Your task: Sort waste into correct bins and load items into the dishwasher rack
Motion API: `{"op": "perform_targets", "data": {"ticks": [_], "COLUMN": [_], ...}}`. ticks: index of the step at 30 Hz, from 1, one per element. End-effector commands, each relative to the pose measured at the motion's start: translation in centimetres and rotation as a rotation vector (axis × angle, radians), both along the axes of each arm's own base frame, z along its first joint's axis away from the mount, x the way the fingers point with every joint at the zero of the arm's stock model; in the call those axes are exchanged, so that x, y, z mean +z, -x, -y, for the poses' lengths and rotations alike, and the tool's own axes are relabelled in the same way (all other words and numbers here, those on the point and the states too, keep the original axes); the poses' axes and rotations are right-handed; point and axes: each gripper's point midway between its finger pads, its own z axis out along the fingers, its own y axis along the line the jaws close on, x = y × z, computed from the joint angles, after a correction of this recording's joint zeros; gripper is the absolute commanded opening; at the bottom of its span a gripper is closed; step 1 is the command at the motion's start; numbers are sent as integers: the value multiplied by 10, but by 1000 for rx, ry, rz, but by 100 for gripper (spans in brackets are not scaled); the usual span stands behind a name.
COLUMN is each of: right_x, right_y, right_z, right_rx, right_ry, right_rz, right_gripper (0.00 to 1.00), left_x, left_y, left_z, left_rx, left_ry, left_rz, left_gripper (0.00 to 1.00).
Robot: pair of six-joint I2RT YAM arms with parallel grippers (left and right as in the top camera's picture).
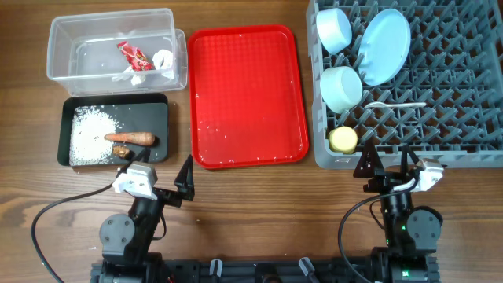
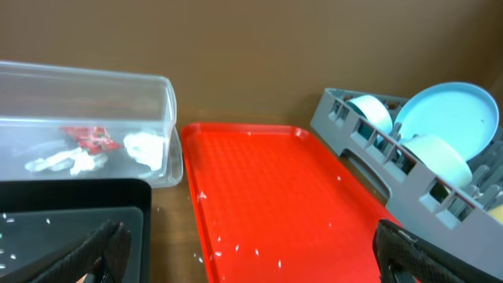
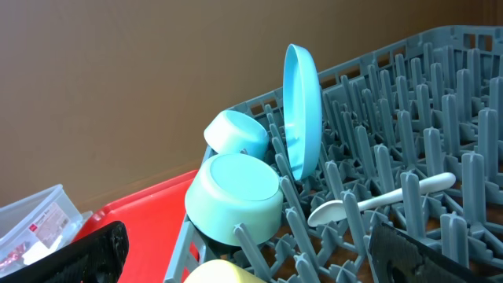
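The sorting looks all but done. In the rack [image 1: 471,102] stand 1 plate [image 1: 385,45] on edge between pegs, 2 bowls [image 1: 342,88] along the left side, 1 cup [image 1: 343,139] in the near left corner and 1 spoon [image 1: 393,104] lying across the pegs: 5 items, all loaded.

The waste sits in the 2 bins. The tub [image 1: 78,27] holds 1 wrapper [image 1: 134,55] and tissue [image 1: 163,61], which seems to be 2 lumps, though I cannot tell for sure. The black tray [image 1: 157,110] holds a heap of rice [image 1: 93,135], too many grains to count, 1 carrot [image 1: 132,137] and 1 small dark scrap [image 1: 122,150] just beside it.

The 1 red tray [image 1: 247,47], between bins and rack, carries no item. Only a few stray white grains dot it, mostly near its left and near edges. Those grains are, by my judgement, the only thing left, if they count at all.

The 2 arms sit low in the overhead view. The left gripper [image 2: 251,263] has its jaws spread wide and grips nothing. The right gripper [image 1: 387,163], just beside the rack's near wall, is likewise wide open and empty
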Motion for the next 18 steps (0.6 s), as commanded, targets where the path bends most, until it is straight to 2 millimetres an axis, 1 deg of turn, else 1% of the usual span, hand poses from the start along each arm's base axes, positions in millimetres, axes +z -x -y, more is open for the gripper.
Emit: {"op": "perform_targets", "data": {"ticks": [1,2,6,18], "right_x": [3,3,3,3], "right_y": [1,1,1,1], "right_z": [1,1,1,1], "right_rx": [-10,-10,-10,-10], "right_ry": [-13,-13,-13,-13], "right_rz": [14,14,14,14], "right_gripper": [100,100,100,100], "left_x": [-18,-24,-23,-23], "left_y": [4,5,6,6], "left_z": [6,7,11,10], "left_rx": [-37,-45,-59,-58], "left_ry": [-20,-20,-21,-21], "left_rz": [-58,-84,-78,-79], "left_gripper": [100,100,100,100]}}
